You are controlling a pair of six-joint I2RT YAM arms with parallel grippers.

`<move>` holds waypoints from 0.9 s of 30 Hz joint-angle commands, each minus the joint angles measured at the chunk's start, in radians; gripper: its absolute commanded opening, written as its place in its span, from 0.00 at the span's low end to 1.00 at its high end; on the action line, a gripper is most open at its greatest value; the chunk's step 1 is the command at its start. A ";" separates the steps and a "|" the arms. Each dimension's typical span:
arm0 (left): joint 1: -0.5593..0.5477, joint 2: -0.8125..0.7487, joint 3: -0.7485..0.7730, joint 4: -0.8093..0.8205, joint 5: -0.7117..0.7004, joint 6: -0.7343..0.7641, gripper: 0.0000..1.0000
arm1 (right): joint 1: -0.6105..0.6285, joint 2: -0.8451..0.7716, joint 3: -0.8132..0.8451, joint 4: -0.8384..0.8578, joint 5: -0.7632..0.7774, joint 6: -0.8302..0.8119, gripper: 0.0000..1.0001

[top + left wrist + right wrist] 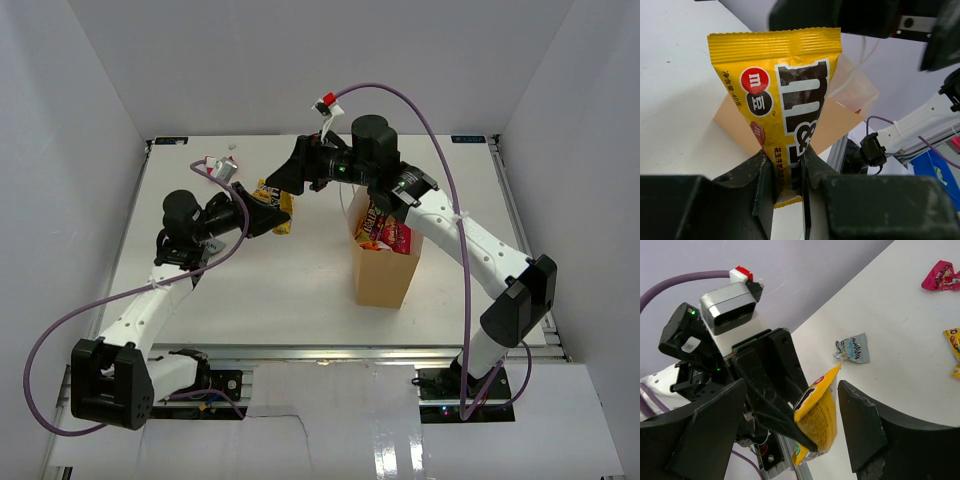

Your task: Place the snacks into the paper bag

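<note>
Top external view: one tan paper bag (383, 275) stands upright right of the table's (300, 290) middle, mouth open upward. At least two packets show in it, an orange packet (368, 222) and a red packet (396, 236). Left of the bag, well apart from it, the left gripper (262, 213) is clamped on one yellow packet (274, 206). The right gripper (287, 177) hangs just beside it; this view does not show how wide it is.

Left wrist view: the left gripper (787, 162) pinches the yellow packet (785, 85) by its lower end. The packet is glossy yellow foil with a crimped top seam and brown lettering. Its long axis runs straight out from the fingers, the crimped end farthest away. The paper bag (837, 127) shows behind it.

Right wrist view: the right gripper (792, 387) is spread wide, one finger on each side of the yellow packet (819, 415), touching neither face. The left gripper (790, 412) grips the packet. Three loose packets lie on the table (900, 330): a silver-blue packet (852, 349), a pink-red packet (940, 276) and a second yellow packet (954, 347) at the frame edge.
</note>
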 commanded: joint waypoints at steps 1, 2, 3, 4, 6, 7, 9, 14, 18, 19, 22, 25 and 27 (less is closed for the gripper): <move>-0.029 -0.051 0.046 0.053 0.006 -0.008 0.33 | 0.009 -0.002 0.008 0.040 0.031 0.011 0.79; -0.036 -0.053 0.048 0.054 0.003 -0.013 0.34 | 0.010 0.000 0.007 0.040 0.030 0.013 0.79; -0.046 -0.056 0.057 0.054 0.001 -0.018 0.34 | 0.019 0.001 0.004 0.040 0.028 0.014 0.78; -0.051 -0.057 0.060 0.056 -0.007 -0.019 0.34 | 0.021 0.001 0.001 0.038 0.030 0.018 0.75; -0.059 -0.062 0.066 0.056 -0.017 -0.024 0.35 | 0.030 0.001 -0.018 0.037 0.030 0.022 0.70; -0.060 -0.071 0.068 0.056 -0.025 -0.024 0.36 | 0.032 0.000 -0.024 0.037 0.027 0.024 0.68; -0.060 -0.076 0.063 0.056 -0.042 -0.024 0.38 | 0.032 -0.006 -0.044 0.038 0.019 0.025 0.62; -0.060 -0.073 0.059 0.056 -0.068 -0.027 0.38 | 0.033 -0.025 -0.064 0.046 0.004 0.025 0.54; -0.060 -0.068 0.066 0.056 -0.091 -0.028 0.40 | 0.033 -0.036 -0.078 0.052 -0.004 0.019 0.37; -0.060 -0.065 0.069 0.056 -0.090 -0.032 0.43 | 0.033 -0.037 -0.075 0.055 -0.004 0.015 0.33; -0.062 -0.065 0.074 0.056 -0.091 -0.045 0.55 | 0.033 -0.040 -0.050 0.061 -0.009 -0.005 0.20; -0.060 -0.088 0.054 0.054 -0.118 -0.050 0.68 | 0.029 -0.043 -0.023 0.063 -0.006 -0.039 0.16; -0.060 -0.106 0.028 0.041 -0.142 -0.045 0.76 | 0.015 -0.052 -0.004 0.061 -0.002 -0.091 0.15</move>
